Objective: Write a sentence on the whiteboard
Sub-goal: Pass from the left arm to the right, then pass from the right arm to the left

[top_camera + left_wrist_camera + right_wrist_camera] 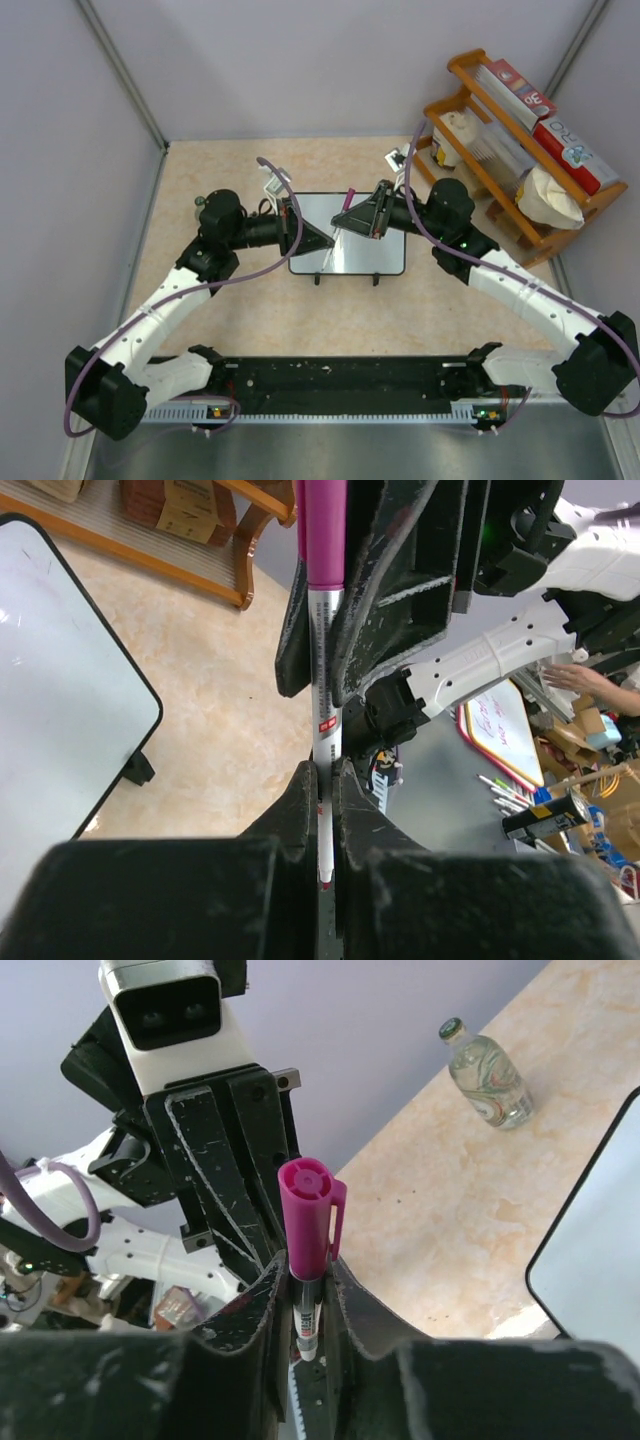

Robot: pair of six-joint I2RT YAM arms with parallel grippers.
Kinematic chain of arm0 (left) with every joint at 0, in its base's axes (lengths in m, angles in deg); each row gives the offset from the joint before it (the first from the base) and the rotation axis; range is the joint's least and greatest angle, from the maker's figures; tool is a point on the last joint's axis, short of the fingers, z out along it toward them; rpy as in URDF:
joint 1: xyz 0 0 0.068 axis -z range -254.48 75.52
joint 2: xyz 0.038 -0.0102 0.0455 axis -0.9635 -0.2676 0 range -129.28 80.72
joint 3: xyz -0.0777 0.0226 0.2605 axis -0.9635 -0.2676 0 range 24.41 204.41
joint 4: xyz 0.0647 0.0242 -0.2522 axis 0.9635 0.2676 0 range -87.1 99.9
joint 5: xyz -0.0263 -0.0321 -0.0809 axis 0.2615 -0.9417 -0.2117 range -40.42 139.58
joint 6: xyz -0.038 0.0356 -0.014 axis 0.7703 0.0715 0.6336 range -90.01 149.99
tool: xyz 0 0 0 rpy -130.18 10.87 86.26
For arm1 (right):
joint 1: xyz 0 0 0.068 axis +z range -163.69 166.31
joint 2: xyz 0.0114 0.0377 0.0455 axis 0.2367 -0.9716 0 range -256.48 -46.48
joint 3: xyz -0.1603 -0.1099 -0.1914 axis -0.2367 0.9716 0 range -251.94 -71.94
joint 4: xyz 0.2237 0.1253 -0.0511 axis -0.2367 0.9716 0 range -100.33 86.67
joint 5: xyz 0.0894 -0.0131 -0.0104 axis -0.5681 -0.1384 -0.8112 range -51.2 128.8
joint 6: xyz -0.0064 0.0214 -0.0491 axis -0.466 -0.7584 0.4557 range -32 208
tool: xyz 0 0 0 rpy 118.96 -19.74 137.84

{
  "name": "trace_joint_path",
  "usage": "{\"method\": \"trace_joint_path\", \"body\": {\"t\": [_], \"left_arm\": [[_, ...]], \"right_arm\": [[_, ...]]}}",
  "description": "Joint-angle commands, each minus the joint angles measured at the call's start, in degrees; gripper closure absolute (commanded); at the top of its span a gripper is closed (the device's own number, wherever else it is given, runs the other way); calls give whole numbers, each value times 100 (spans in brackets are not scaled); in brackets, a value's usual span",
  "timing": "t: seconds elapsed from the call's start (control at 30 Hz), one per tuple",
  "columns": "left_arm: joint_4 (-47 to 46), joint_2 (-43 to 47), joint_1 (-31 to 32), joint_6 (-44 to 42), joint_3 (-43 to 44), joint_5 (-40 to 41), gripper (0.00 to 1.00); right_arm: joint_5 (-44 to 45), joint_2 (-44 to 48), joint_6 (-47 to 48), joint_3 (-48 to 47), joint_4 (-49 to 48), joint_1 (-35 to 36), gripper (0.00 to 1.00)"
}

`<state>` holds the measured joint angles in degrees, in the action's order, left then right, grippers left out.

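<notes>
as left claw point(325, 775) grips — marker point(326, 670) capped.

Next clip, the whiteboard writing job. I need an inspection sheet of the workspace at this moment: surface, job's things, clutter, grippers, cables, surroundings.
Surface: beige stone-patterned tabletop.
Job's things: whiteboard sits mid-table, with no writing seen on it. The pink marker is capped and held over the board.
Clutter: glass bottle on the tabletop, apart from the board.
Grippers: left gripper has its fingers shut on the marker's barrel. Right gripper has its fingers closed around the cap end.
Cables: purple cables, one looping off each arm.
Surroundings: wooden rack holding boxes at the right, and grey walls.
</notes>
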<state>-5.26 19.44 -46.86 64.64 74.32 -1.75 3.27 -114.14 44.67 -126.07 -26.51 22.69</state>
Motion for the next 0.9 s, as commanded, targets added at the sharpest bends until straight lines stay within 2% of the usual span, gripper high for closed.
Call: {"method": "trace_joint_path", "body": {"t": [0.0, 0.1, 0.13, 0.17, 0.23, 0.3, 0.43, 0.6, 0.67, 0.73, 0.77, 0.8, 0.87], "left_arm": [[-405, 63, -28, 50, -25, -184, 100], [-371, 63, -28, 41, -8, -158, 98], [-327, 63, -28, 7, 1, -141, 87], [-300, 63, -37, -20, 1, -132, 63], [-256, 63, -37, -72, -34, -62, 48], [-282, 46, -37, -82, -86, -79, 44], [-423, -121, -11, 41, -192, -202, 43], [-528, -192, 68, 33, -271, -149, 46], [-563, -200, 95, 50, -280, -123, 56], [-616, -209, 112, 68, -271, -123, 72], [-634, -209, 112, 76, -271, -123, 90], [-651, -192, 112, 85, -271, -114, 97], [-678, -192, 112, 103, -263, -131, 100]], "right_arm": [[-323, -72, -96, -361, -421, 88, 99], [-289, -46, -35, -379, -272, 88, 100], [-114, -2, -9, -370, -158, 88, 100], [-25, 111, 26, -318, -131, 97, 100], [229, 209, 105, -283, -43, 97, 100], [371, 349, 158, -256, 54, 97, 100], [713, 517, 141, -142, 1, 88, 100], [793, 526, 36, -45, -86, 89, 100], [828, 526, 0, -10, -130, 88, 100], [846, 517, -35, 8, -157, 89, 100], [846, 517, -35, -1, -148, 97, 100], [863, 517, -35, -1, -139, 89, 100], [881, 517, -26, -1, -69, 89, 100]]}}
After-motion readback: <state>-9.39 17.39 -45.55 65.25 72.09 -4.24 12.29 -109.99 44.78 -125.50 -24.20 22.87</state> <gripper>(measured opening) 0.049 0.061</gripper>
